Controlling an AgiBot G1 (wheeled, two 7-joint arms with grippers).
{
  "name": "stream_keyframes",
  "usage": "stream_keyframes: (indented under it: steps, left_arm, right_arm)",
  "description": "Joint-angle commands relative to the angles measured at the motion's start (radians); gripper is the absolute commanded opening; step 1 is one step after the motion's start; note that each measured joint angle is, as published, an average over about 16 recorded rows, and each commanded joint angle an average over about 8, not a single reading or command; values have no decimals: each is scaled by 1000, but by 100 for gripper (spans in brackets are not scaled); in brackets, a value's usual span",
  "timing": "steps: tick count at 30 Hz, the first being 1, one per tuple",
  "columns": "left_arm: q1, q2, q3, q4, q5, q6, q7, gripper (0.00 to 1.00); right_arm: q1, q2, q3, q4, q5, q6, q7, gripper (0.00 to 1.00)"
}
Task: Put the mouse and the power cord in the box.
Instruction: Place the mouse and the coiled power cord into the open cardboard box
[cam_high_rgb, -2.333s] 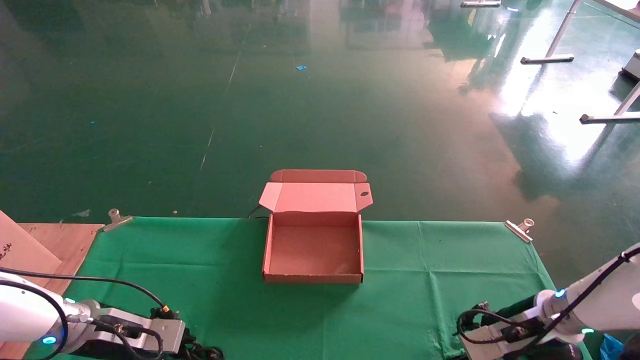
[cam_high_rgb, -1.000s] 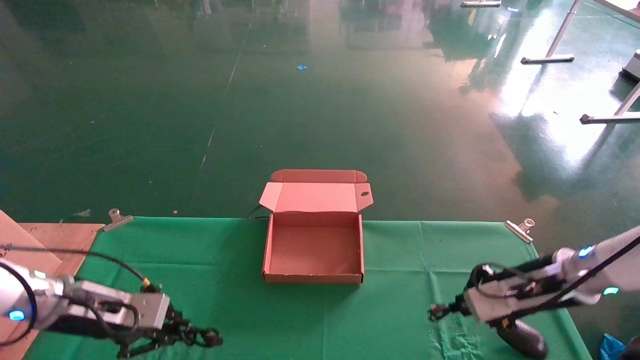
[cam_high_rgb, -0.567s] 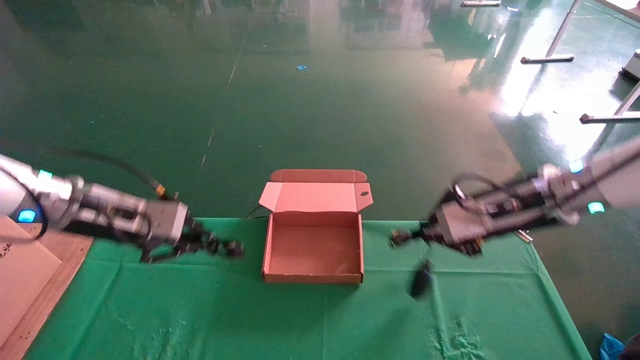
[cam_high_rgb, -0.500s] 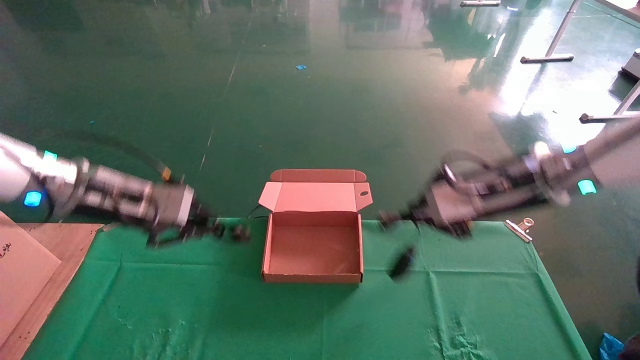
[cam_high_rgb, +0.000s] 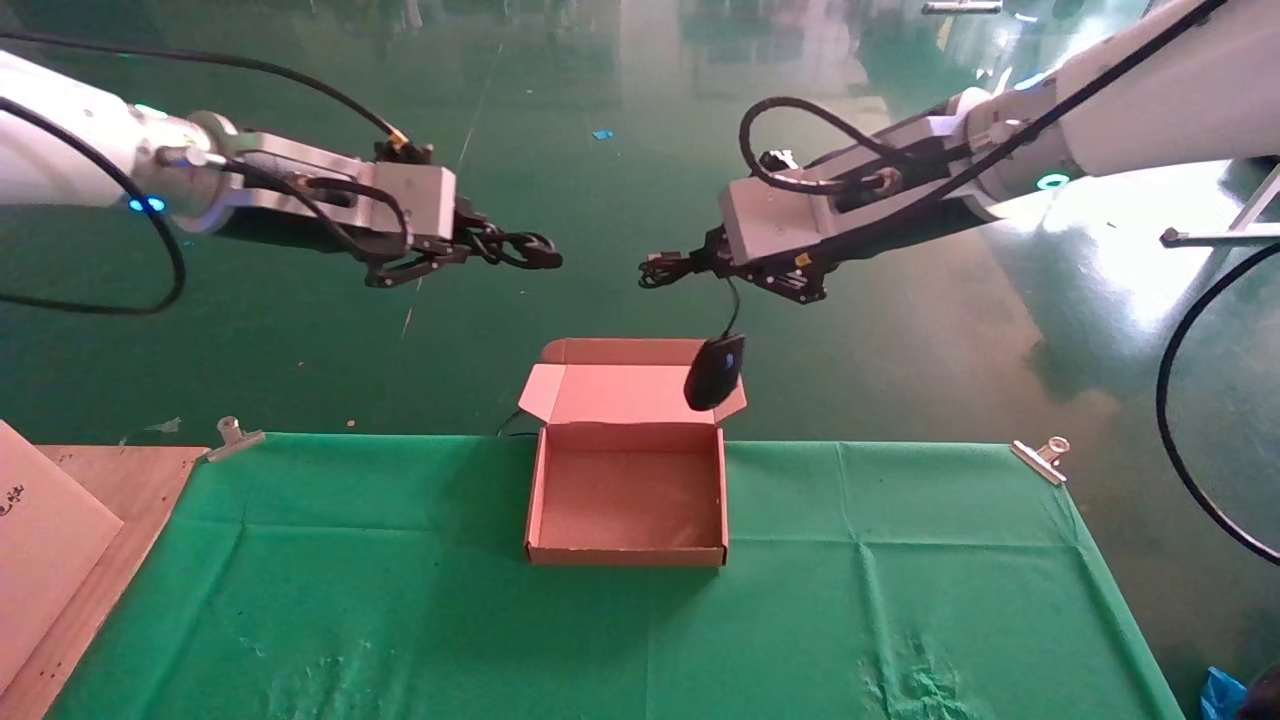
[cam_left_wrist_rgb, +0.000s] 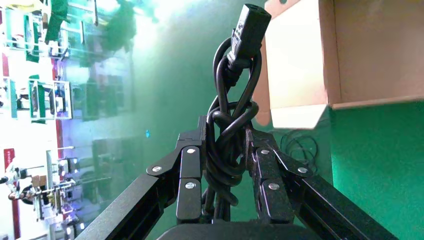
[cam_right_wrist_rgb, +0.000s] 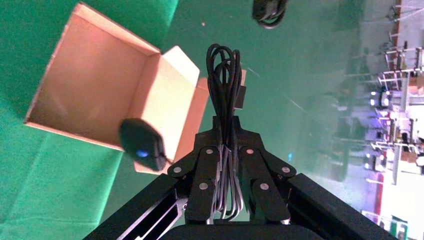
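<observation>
The brown cardboard box (cam_high_rgb: 625, 556) lies open mid-table with nothing inside, its lid (cam_high_rgb: 630, 393) folded back. High above and left of it, my left gripper (cam_high_rgb: 482, 246) (cam_left_wrist_rgb: 224, 134) is shut on the power cord (cam_high_rgb: 527, 253) (cam_left_wrist_rgb: 227, 155), a knotted black bundle with its plug (cam_left_wrist_rgb: 248, 20) sticking out. High above and right, my right gripper (cam_high_rgb: 697, 266) (cam_right_wrist_rgb: 225, 131) is shut on the mouse's looped cable (cam_right_wrist_rgb: 225, 75). The black mouse (cam_high_rgb: 715, 372) (cam_right_wrist_rgb: 142, 145) dangles from that cable over the box's far right corner.
A green cloth (cam_high_rgb: 400, 610) covers the table, held by metal clips (cam_high_rgb: 232, 437) (cam_high_rgb: 1040, 458) at the far corners. A wooden board (cam_high_rgb: 60, 520) lies at the left edge. A thin black cable (cam_high_rgb: 515, 428) sits behind the box. Beyond is glossy green floor.
Both arms rose from the table's near corners and swung inward above the box. The left carried the power cord up; the right lifted the mouse by its cable, so it now hangs.
</observation>
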Motion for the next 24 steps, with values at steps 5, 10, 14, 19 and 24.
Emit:
stream_keyframes:
  steps: [5, 10, 14, 19, 24]
  left_arm:
    - [11, 21, -14, 25, -20, -7, 8, 0]
    - [50, 40, -36, 32, -53, -9, 36, 0]
    - [144, 68, -72, 17, -105, -86, 115, 0]
    - [312, 108, -144, -42, -214, -271, 258, 0]
    - [482, 128, -201, -144, -343, -400, 387, 0]
  right_arm:
    - [-9, -9, 0, 1, 3, 55, 2, 0]
    - [-15, -4, -1, 2, 5, 82, 2, 0]
    - [-8, 6, -1, -4, 7, 67, 0, 0]
    - [6, 25, -2, -19, 8, -15, -16, 0]
    - [8, 46, -4, -35, 7, -102, -45, 0]
